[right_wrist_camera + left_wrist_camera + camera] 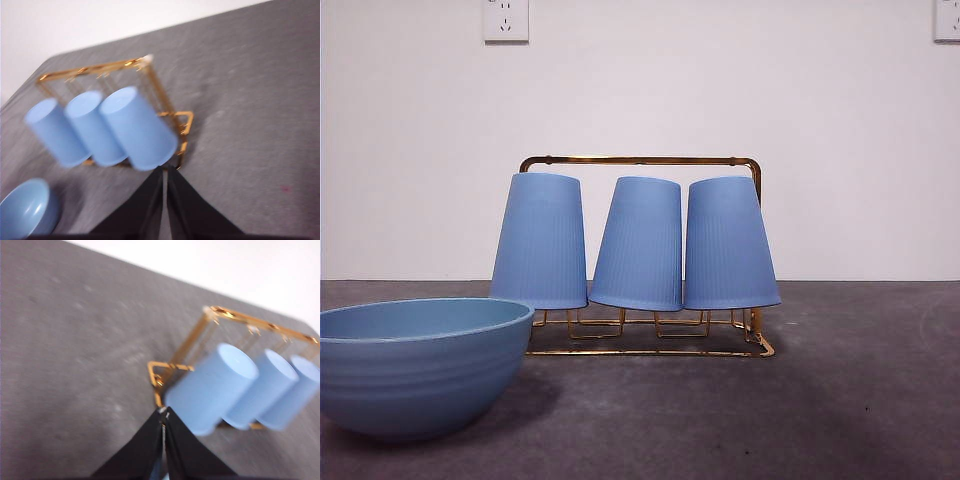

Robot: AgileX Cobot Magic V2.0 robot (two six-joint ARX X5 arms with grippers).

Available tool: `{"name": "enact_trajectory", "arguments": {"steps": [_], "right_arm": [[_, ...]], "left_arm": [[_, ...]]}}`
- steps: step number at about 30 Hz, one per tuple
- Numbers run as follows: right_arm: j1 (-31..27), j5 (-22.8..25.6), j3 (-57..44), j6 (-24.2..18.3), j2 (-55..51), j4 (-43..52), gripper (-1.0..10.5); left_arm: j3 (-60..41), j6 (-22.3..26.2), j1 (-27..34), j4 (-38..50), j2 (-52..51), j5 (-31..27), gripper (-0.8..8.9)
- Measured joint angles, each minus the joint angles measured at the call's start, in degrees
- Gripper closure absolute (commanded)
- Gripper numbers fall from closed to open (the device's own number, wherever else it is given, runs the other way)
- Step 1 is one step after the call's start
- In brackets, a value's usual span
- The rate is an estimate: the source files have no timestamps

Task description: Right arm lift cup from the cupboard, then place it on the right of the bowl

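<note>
Currently three blue cups sit upside down, side by side, on the pegs of the cupboard (642,340), a gold wire rack whose frame handle rises behind them. In the front view the left cup (540,241) stands fairly straight, the middle cup (638,243) tilts a little, and the right cup (728,243) leans toward the middle one so that their rims nearly touch. The bowl (412,365) stands upright on the grey table (840,400), nearer the camera and to the left of the rack, apart from it. Neither arm shows in the front view. The right gripper (164,172) hangs above the table well back from the rack, its jaws pressed together with nothing between them. The left gripper (164,415) hovers well back from the rack too, jaws likewise closed and empty. A white wall (640,100) with two sockets stands behind.
</note>
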Motion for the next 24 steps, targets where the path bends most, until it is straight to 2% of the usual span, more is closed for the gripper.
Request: {"name": "enact_trajectory", "arguments": {"steps": [5, 12, 15, 18, 24], "right_arm": [[1.1, -5.3, 5.9, -4.4, 6.2, -5.0, 9.3], [3.7, -10.5, 13.1, -11.9, 14.9, -12.0, 9.3], [4.8, -15.0, 14.3, -14.4, 17.0, -12.2, 9.3], [5.2, -18.2, 14.4, -16.2, 17.9, -11.3, 9.3], [5.3, -18.2, 14.4, -17.8, 18.3, -10.9, 9.3]], "left_arm": [[7.4, 3.1, -1.7, -3.8, 8.7, 6.4, 8.05], [16.2, 7.6, -4.2, -8.1, 19.5, 18.5, 8.05], [18.8, 9.3, -5.1, -9.8, 23.3, 23.3, 8.05], [20.5, 11.2, -5.8, -10.1, 25.9, 25.4, 8.05], [20.5, 16.0, -6.1, -9.4, 26.9, 25.5, 8.01]]}}
